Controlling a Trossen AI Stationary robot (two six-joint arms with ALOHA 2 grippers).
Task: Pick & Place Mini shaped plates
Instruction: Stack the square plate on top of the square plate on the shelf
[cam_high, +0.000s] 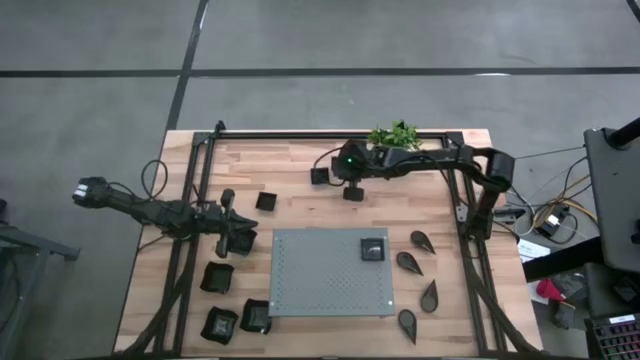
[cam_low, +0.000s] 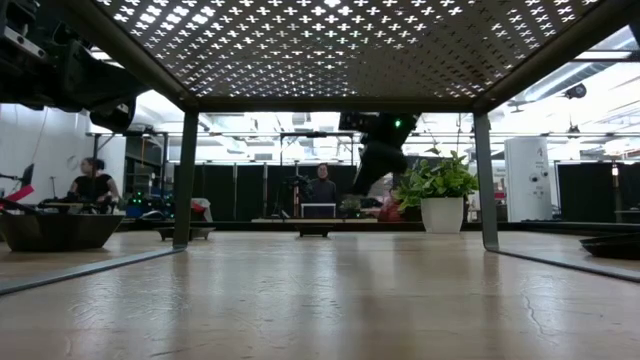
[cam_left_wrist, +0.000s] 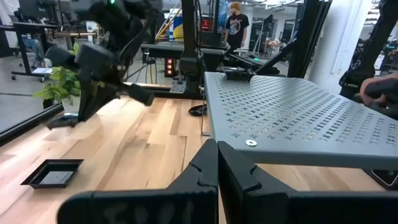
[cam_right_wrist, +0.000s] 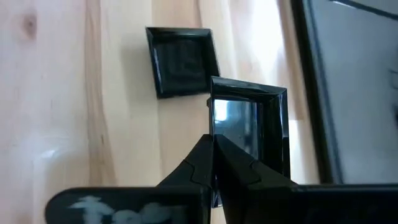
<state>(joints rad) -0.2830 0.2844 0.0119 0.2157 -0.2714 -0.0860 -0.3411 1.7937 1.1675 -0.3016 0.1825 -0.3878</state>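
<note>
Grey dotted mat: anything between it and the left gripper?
High view: bare wood only between the grey dotted mat and the shut left gripper, beside its near edge.

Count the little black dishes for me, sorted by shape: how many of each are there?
Small black square dishes: 4 (one on the grey perforated mat, one held in the right gripper)
Black teardrop dishes: 4
Larger black squarish dishes: 4
Total: 12

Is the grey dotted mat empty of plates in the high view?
No, one small square plate sits on the grey mat, near one corner.
</note>
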